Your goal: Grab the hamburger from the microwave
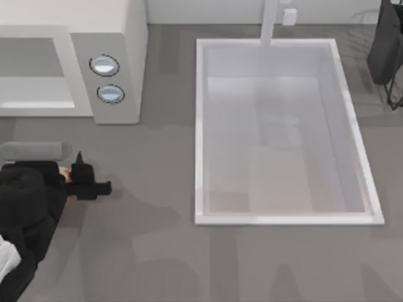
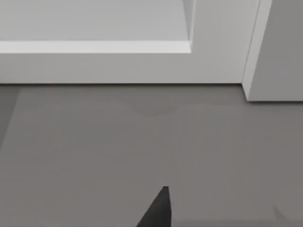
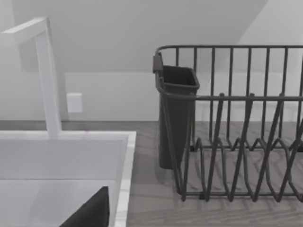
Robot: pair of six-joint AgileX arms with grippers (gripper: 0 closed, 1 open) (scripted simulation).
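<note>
Fingers (image 2: 158,211) of the left gripper (image 1: 88,178), apart or together I cannot tell, sit at the microwave's (image 1: 119,38) 6 o'clock beside an orange-brown sliver, probably the hamburger (image 1: 64,172), so I judge this the pull-out step, needing a steady retreat; right arm (image 1: 384,44) parked out of the top view.

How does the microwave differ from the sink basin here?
The microwave stands at the top view's upper left as a raised box opening to the front; the sink basin is sunk into the counter at centre-right, open upward. The microwave carries two round knobs; the sink has a tall faucet. Both are white.
</note>
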